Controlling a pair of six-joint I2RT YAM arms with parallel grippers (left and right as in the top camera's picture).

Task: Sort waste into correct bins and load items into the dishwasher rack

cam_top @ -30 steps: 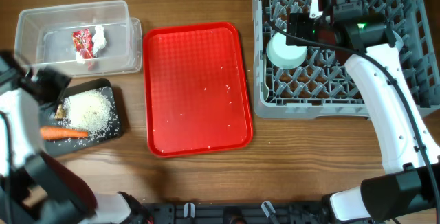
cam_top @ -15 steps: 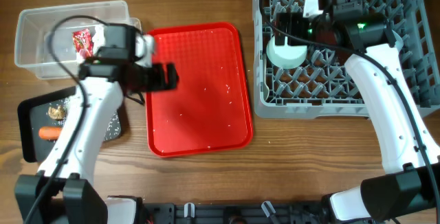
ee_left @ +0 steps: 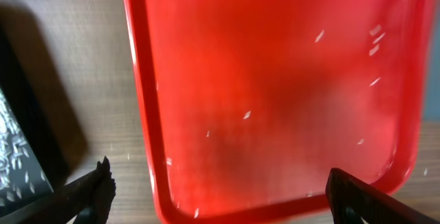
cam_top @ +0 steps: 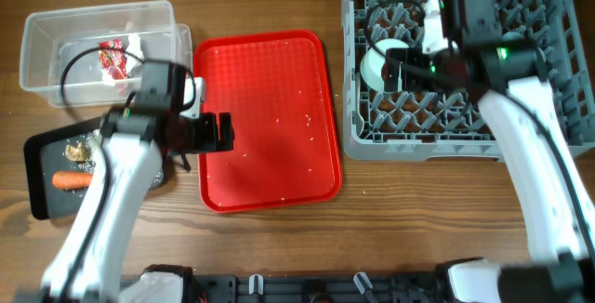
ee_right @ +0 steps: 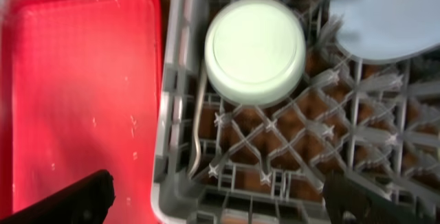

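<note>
Large grey pegged plastic rack (cam_top: 418,143) at right; flat red plastic tray (cam_top: 270,145) beside it; upturned pale green bowl (ee_right: 256,51) racked; loose white rice grains (ee_left: 247,115) on tray: light, likely unpinchable, best tipped by stiff rim; left gripper (ee_left: 218,179), right gripper (ee_right: 218,186) spread, empty.

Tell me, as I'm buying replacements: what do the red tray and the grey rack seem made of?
Red tray: probably moulded plastic, semi-matte; fine grid texture, rounded raised rim. Grey rack: likely plastic too, dull finish; moulded lattice and pegs.
</note>
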